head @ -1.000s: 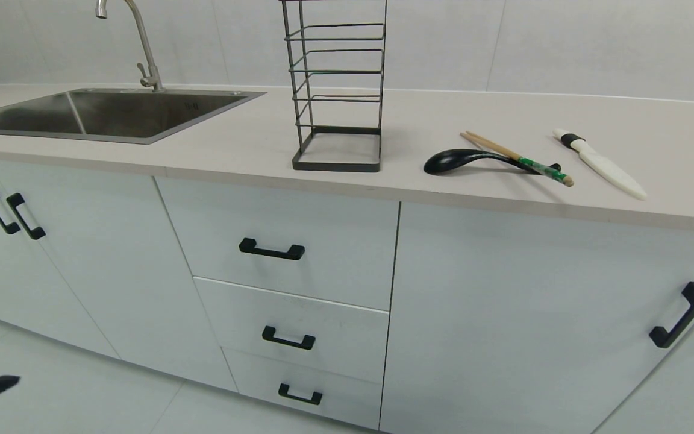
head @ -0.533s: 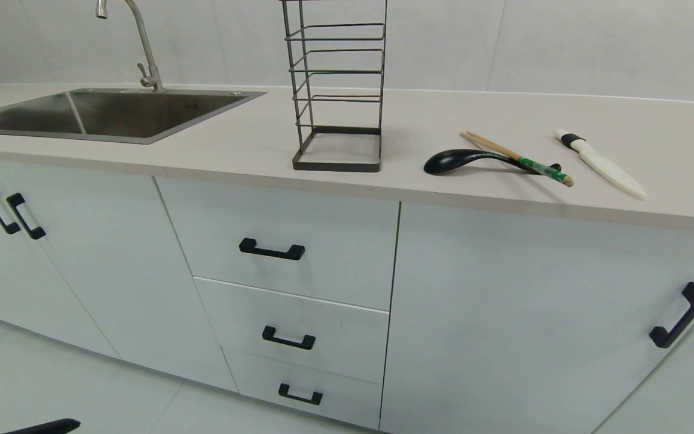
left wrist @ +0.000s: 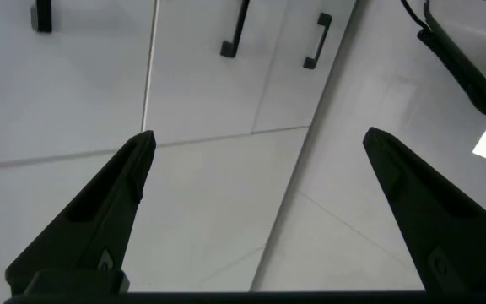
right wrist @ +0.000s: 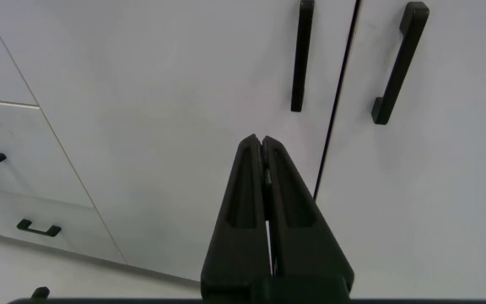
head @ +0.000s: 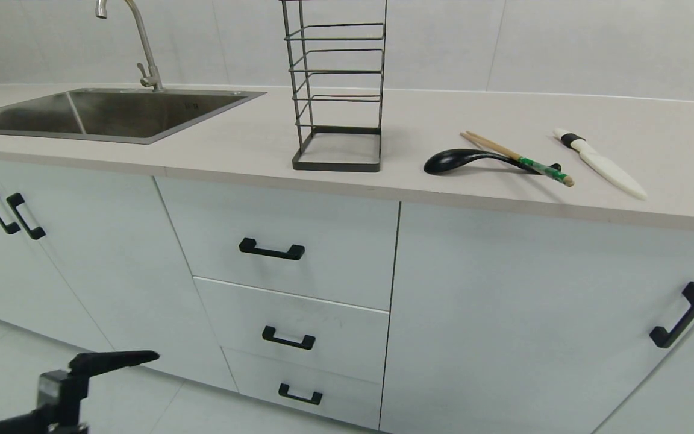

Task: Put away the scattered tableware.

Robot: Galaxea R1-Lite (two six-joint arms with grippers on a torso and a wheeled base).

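fingers (left wrist: 99,219) of our left gripper (left wrist: 258,137) gape empty near the floor; our right gripper (right wrist: 262,142) is pressed closed, empty. curved black spoon (head: 455,161), green-banded wooden chopsticks (head: 515,158) and white black-banded knife (head: 601,164) lie untouched on the pale grey countertop (head: 443,114); we judge the first pick needs an arm raised.

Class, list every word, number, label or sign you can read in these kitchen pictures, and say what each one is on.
No text can be read.
On the sink wall, a dark mark: too small to read.
On the chopsticks, a green band: too blurred to read.
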